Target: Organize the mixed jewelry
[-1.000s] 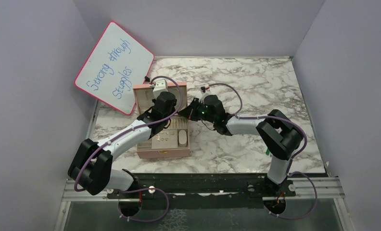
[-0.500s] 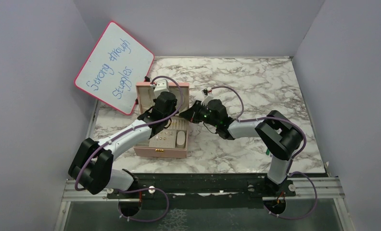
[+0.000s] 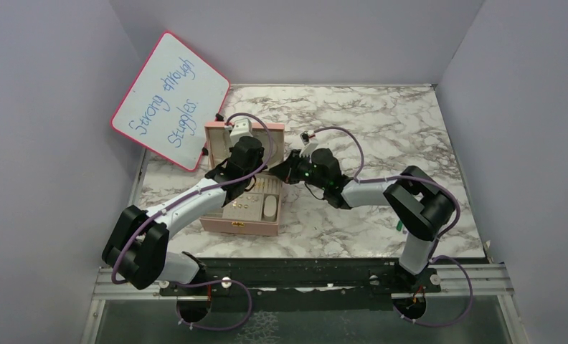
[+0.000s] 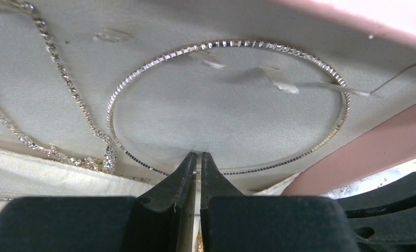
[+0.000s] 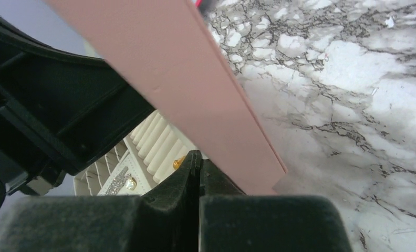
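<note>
The pink jewelry box [image 3: 242, 227] stands open with its lid [image 3: 267, 132] up. My left gripper [image 3: 254, 175] is inside the box. In the left wrist view its tips [image 4: 199, 156] almost touch the grey lid lining, with a hair-thin gap and a tiny pale piece between them. A thin crystal hoop [image 4: 143, 71] and a crystal chain [image 4: 64, 79] lie on that lining. My right gripper [image 3: 285, 170] is shut and empty, with its tips [image 5: 196, 155] beside the box's pink wall [image 5: 195, 89]. Near them are a gold ring [image 5: 178, 163] in the cream ring rolls [image 5: 153, 139] and a pearl stud [image 5: 131, 183].
A whiteboard [image 3: 170, 100] with blue writing leans at the back left, close to the box. The marble table [image 3: 381, 129] stretches right of the box. Purple walls close in the sides and back. A small green object [image 3: 399, 226] shows beside the right arm's elbow.
The right wrist has drawn slightly back toward the right. The box has turned a little. The left arm has barely moved.
</note>
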